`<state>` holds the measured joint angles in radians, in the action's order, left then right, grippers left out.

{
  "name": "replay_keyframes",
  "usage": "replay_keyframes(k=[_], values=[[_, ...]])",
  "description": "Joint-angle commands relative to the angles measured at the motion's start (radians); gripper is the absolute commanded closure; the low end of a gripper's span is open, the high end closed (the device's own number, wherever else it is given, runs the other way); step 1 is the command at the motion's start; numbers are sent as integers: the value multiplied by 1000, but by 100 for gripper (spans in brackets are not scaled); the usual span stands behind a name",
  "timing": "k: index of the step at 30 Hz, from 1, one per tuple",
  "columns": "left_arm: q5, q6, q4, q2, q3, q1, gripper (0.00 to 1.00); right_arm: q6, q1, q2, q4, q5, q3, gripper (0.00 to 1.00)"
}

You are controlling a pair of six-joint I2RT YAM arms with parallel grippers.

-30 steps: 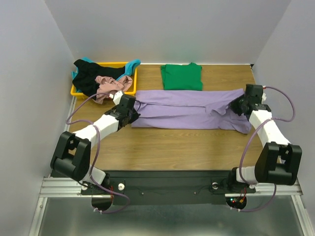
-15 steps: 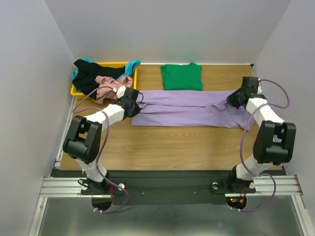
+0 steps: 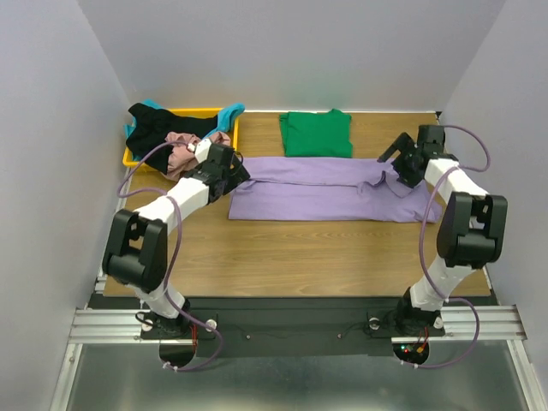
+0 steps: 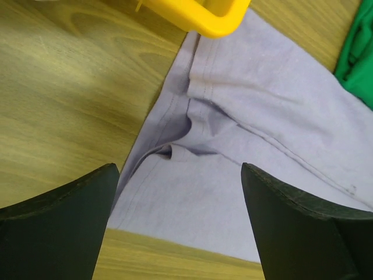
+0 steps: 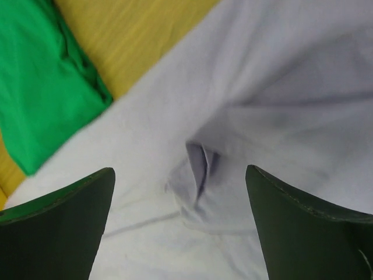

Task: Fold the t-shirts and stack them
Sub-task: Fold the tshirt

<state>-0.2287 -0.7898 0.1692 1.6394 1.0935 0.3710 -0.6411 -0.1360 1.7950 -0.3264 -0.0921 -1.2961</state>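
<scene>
text: we read none | labels and brands: we find none legible | numbers and signs: we see none readable

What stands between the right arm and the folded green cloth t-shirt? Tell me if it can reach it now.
Probably yes. The right gripper hangs open and empty over the lavender purple cloth t-shirt, and the folded green cloth t-shirt lies flat just beyond, with nothing between them.
</scene>
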Motion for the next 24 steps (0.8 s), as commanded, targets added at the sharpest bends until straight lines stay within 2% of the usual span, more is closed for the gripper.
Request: replay_keyframes(k=[1, 5, 11, 19, 24], values=[[-14, 8, -5, -127, -59, 0, 2, 67, 4, -140, 0, -129, 124, 0], [-1, -3, -14, -187, -139, 0, 2, 103, 6, -175, 10, -133, 193, 0], [34, 0, -72, -292, -276, 0, 2, 97, 6, -103, 47, -136, 153, 0], [12, -2, -83, -311, -316, 0, 2, 55, 6, 15, 119, -147, 116, 0], [38, 0, -112, -291, -323, 0, 2, 53, 6, 29, 193, -66, 92, 0]])
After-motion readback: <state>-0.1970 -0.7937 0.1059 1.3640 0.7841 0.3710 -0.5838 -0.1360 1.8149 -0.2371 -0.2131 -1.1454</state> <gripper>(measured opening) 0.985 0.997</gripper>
